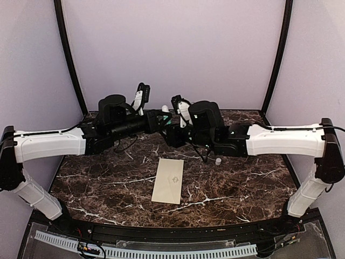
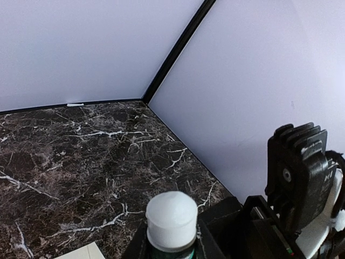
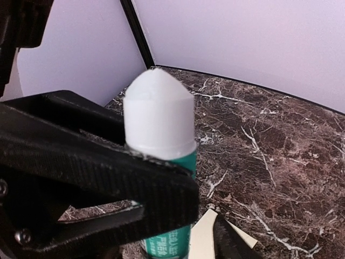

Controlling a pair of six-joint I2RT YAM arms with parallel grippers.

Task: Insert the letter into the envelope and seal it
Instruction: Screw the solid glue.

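**Glue stick poised above envelope as sealing nears**
The left gripper [image 2: 171, 245] clamps a white-tipped glue stick [image 3: 159, 124] in mid-air; the right gripper [image 3: 178, 243] is opening. The cream envelope [image 1: 168, 181] lies flat on the marble table [image 1: 108, 183], with the letter unseen. A light stroke along the flap looks best.

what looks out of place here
A small white cap-like piece lies loose on the table right of the envelope, under the right arm; the glue stick in the left gripper is uncapped.

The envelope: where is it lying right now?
In the top view, the envelope lies flat near the middle of the marble table. A small white object sits to its right, apart from it.
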